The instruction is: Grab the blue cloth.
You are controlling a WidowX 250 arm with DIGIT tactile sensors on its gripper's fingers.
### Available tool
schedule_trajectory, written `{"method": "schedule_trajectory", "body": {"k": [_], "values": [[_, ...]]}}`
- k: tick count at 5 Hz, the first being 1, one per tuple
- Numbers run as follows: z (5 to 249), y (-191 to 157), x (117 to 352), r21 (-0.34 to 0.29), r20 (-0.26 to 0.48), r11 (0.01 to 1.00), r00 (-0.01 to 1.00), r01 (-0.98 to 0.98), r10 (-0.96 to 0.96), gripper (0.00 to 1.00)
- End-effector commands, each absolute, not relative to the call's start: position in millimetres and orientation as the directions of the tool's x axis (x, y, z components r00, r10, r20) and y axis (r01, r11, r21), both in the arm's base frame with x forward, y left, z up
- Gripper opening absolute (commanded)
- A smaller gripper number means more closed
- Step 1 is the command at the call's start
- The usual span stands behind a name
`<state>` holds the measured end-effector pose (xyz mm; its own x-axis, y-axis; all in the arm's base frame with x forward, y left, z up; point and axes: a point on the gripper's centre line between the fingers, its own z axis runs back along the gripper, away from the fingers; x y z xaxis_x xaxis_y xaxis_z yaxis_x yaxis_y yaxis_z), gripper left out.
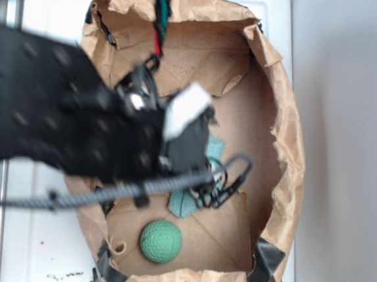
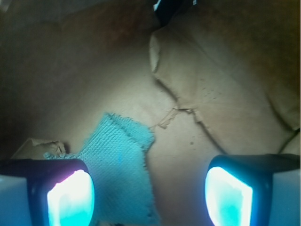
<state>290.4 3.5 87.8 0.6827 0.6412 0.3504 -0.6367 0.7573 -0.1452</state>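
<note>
The blue cloth (image 2: 120,160) lies flat on the brown paper floor, a pale teal woven rag with frayed edges. My gripper (image 2: 149,197) hangs open over it, the left finger (image 2: 70,197) above the cloth's left part and the right finger (image 2: 230,195) over bare paper. Nothing is between the pads but the cloth below. In the exterior view the arm and gripper (image 1: 191,151) cover most of the cloth (image 1: 181,205); only its lower edge and a corner show.
All of this sits inside a brown paper-lined box (image 1: 286,156) with crumpled raised walls. A round dimpled green ball (image 1: 161,241) lies near the front wall, just below the cloth. Black tape (image 1: 267,260) holds a corner. A paper fold (image 2: 188,89) rises beyond the cloth.
</note>
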Motion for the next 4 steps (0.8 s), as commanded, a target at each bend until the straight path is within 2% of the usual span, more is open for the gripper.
{"method": "schedule_trajectory", "body": {"k": [1, 2, 4], "values": [[85, -10, 296, -0.182, 0.362, 0.780, 0.697, -0.598, 0.619, 1.00], [74, -14, 301, -0.191, 0.364, 0.794, 0.710, -0.577, 0.603, 1.00], [49, -18, 313, -0.133, 0.352, 0.794, 0.721, -0.593, 0.598, 1.00]]}}
